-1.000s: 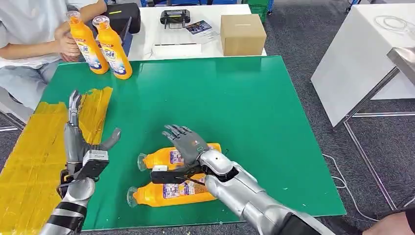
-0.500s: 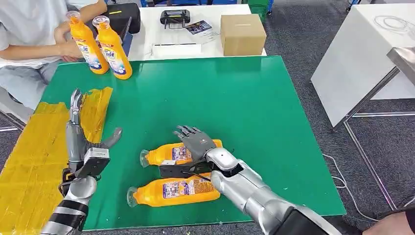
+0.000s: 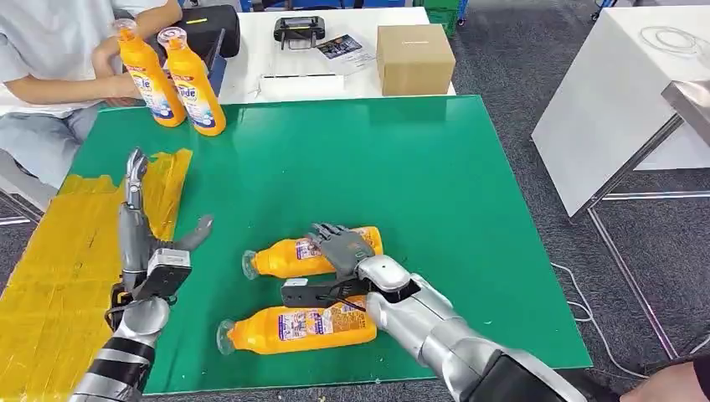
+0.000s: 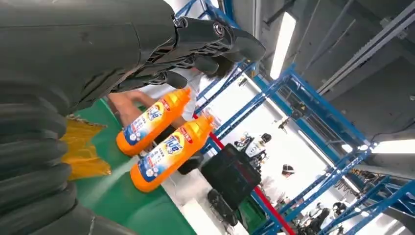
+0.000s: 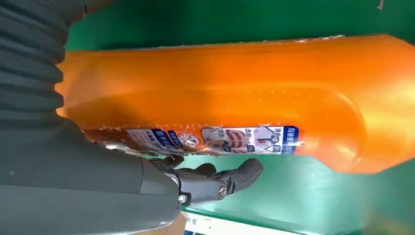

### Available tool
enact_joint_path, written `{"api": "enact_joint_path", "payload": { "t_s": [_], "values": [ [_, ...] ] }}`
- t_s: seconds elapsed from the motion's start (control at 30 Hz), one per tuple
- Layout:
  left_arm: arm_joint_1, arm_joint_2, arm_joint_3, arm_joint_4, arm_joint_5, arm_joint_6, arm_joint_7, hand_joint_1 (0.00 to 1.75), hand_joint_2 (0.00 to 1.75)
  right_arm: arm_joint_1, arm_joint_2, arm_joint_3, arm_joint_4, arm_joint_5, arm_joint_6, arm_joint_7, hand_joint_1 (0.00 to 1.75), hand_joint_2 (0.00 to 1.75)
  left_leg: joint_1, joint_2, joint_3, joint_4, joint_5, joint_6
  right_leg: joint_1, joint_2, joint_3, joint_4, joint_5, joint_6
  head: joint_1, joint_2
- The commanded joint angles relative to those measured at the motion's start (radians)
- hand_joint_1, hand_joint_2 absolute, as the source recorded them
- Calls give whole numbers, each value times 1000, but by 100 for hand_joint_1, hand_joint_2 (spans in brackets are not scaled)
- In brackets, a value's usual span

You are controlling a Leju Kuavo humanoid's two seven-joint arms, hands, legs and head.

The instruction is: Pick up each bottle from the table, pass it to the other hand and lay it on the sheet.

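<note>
Two orange bottles lie side by side on the green table (image 3: 435,167). My right hand (image 3: 343,249) rests on top of the farther lying bottle (image 3: 280,258), fingers spread over its body and thumb reaching out between the two. The right wrist view has that bottle (image 5: 235,93) close against the palm, with the fingers (image 5: 220,181) stretched alongside it, not closed. The nearer lying bottle (image 3: 293,327) is untouched. My left hand (image 3: 142,243) stands upright and open at the edge of the yellow sheet (image 3: 50,285). Two more bottles (image 3: 149,79) (image 3: 194,88) stand upright at the far left corner.
A person (image 3: 50,67) sits at the far left, arm just behind the upright bottles. A cardboard box (image 3: 414,57) and small items lie on the white table beyond. Another white table (image 3: 619,92) stands to the right.
My right hand has come down onto the farther lying bottle, which has shifted slightly away. The person's hand is still by the upright bottles. My left hand barely moved.
</note>
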Motion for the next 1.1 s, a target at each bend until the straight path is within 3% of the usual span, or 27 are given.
{"api": "enact_joint_path", "payload": {
  "t_s": [0.03, 0.07, 0.13, 0.3, 0.4, 0.5, 0.53, 0.67, 0.83, 1.07, 1.1],
  "values": [
    [-47, -11, -26, 79, 14, -2, 3, 0, 175, -64, -1, 7, 112, 26, 25, 34, 21, 175, 0, -2, 3, 0, -1, 1, 0, -3, 4, 0, -1, -1, 0, 0],
    [-48, -11, -27, 81, 13, -1, 3, 0, 175, -65, -1, 10, 116, 33, 25, 43, 45, 175, 0, -2, 1, 0, 0, 1, 0, -2, 2, 0, -1, 0, 0, 0],
    [-49, -13, -28, 84, 13, -1, 3, 0, 175, -67, -2, 16, 123, 45, 27, 59, 124, 175, 0, -2, 2, 0, 0, 1, 0, -3, 3, 0, -1, -1, 0, 0],
    [-46, -19, -28, 90, 10, -3, 3, 0, 175, -69, -5, 28, 137, 74, 26, 98, 145, 175, 0, -2, 2, 0, 0, 1, 0, -3, 3, -1, -1, 0, 0, 0],
    [-45, -18, -27, 90, 10, -4, 3, 0, 175, -69, -5, 30, 138, 79, 24, 103, 145, 175, 0, -2, 2, 0, 0, 1, 0, -3, 3, -1, -1, 0, 0, 0],
    [-43, -17, -26, 90, 9, -6, 3, 0, 175, -69, -6, 34, 139, 88, 27, 107, 173, 175, 0, -2, 3, 0, -1, 1, 0, -3, 4, -1, -1, -1, 0, 0],
    [-41, -18, -25, 89, 11, -7, 3, 0, 175, -68, -8, 34, 138, 92, 21, 110, 175, 175, 0, -2, 4, 0, -1, 1, 1, -4, 6, -1, -2, -1, 0, 0],
    [-33, -17, -21, 85, 12, -12, 3, 0, 175, -65, -13, 19, 125, 87, -10, 108, 175, 175, 0, -2, 3, 0, -1, 1, 1, -3, 4, -1, -1, -1, 0, 0],
    [-7, -23, -11, 57, 18, -71, 3, 0, 175, -34, -18, -104, 26, 6, -181, 46, 175, 175, 0, -1, 3, 0, -1, 1, 0, -2, 5, -1, -1, -1, 0, 0],
    [-4, -26, -8, 54, 15, -72, 3, 0, 175, -31, -22, -107, 20, 6, -177, 46, 175, 175, 0, -2, 4, 0, -2, 1, 1, -3, 5, -1, -2, -1, 0, 0],
    [-4, -36, 7, 60, 21, -121, 3, 0, 175, -5, -26, -152, -30, -19, -258, 21, 175, 175, 0, -2, 3, 0, -1, 1, 0, -2, 4, 0, -2, -1, 0, 0]
  ]
}}
